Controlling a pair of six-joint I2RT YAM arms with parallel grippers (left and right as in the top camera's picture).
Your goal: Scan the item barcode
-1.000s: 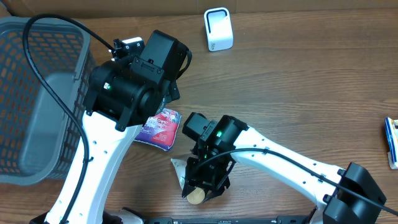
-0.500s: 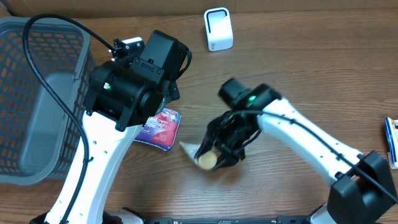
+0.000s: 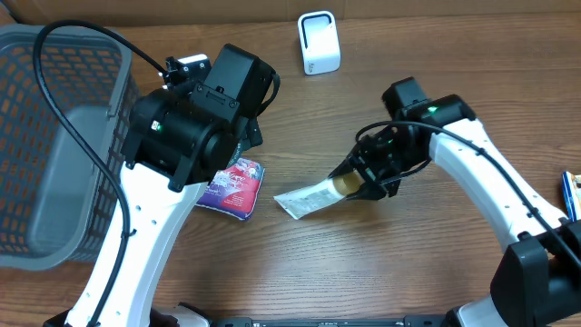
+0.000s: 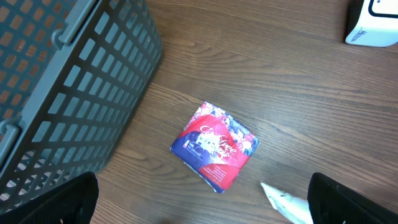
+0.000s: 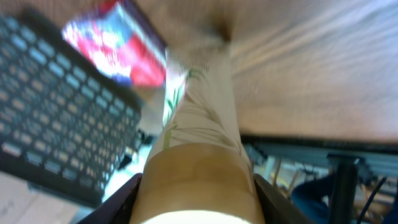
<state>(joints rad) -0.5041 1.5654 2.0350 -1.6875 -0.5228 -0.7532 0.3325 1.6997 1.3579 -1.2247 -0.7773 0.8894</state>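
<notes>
My right gripper (image 3: 365, 180) is shut on a white tube with a tan cap (image 3: 310, 198), gripping it at the cap end. The tube hangs tilted above the table's middle, its flat tail pointing left. In the right wrist view the tube (image 5: 200, 118) fills the space between both fingers (image 5: 266, 198). The white barcode scanner (image 3: 319, 43) stands at the back of the table, well apart from the tube. My left gripper (image 4: 201, 208) is open and empty, high above a red and blue packet (image 4: 216, 144).
A grey mesh basket (image 3: 54, 136) takes up the left side. The red and blue packet (image 3: 234, 186) lies flat beside the left arm (image 3: 195, 123). A blue and white object (image 3: 572, 207) sits at the right edge.
My right gripper has carried the tube up from near the front edge, rightward and toward the back. The left arm has not moved.
</notes>
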